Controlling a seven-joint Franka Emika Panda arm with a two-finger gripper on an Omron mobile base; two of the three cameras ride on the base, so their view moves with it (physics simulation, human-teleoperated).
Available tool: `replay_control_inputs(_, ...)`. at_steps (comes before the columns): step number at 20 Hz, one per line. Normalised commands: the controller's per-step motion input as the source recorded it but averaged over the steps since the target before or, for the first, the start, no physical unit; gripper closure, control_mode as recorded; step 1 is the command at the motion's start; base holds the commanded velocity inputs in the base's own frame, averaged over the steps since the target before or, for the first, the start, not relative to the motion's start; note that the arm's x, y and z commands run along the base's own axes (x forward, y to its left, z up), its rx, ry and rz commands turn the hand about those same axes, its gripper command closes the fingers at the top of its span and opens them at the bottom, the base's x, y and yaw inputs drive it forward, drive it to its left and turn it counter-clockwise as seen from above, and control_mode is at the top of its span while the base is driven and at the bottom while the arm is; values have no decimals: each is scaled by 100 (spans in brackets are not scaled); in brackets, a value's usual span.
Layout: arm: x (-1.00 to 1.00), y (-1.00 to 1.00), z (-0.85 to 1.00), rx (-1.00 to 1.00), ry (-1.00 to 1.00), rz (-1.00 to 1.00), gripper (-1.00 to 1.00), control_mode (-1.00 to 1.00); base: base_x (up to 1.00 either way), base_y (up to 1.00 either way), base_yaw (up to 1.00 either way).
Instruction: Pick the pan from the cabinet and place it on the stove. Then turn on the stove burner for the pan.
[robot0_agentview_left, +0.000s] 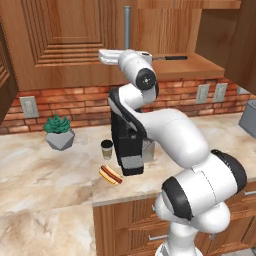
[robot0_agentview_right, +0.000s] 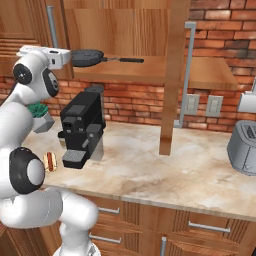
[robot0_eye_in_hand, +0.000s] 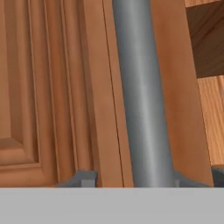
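Early stage: the hand (robot0_eye_in_hand: 131, 181), fingers narrowly straddling the door handle (robot0_eye_in_hand: 142, 96) of the cabinet (robot0_agentview_left: 65, 45), with the pan (robot0_agentview_right: 87, 57) on the shelf at its 3 o'clock, not yet lifted; stove placement and burner remained.

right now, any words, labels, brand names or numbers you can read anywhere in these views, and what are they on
None: no readable text in any view.
coffee machine: plain black body, no brand mark or label visible.
toaster: plain grey, no markings visible.
paper cup: no print that can be made out.
wall outlets: blank plates.
cabinet door and its silver handle: bare wood and metal.
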Motion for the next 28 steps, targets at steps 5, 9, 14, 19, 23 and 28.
replay_control_inputs(5, 0, -16, -4, 0, 0, 1, 100, -100, 0, 0, 0)
replay_control_inputs(9, 0, -2, -4, 0, 0, 0, 100, -100, 0, 0, 0)
replay_control_inputs(14, -12, 0, -1, -1, 0, 0, 100, -100, 0, 0, 0)
replay_control_inputs(19, -51, 2, 0, -1, -3, 0, 100, -100, 0, 0, 0)
replay_control_inputs(23, -53, 17, 0, 0, -2, 0, 100, -100, 0, 0, 0)
replay_control_inputs(28, -43, 37, 0, 0, 0, 0, 100, -100, 0, 0, 0)
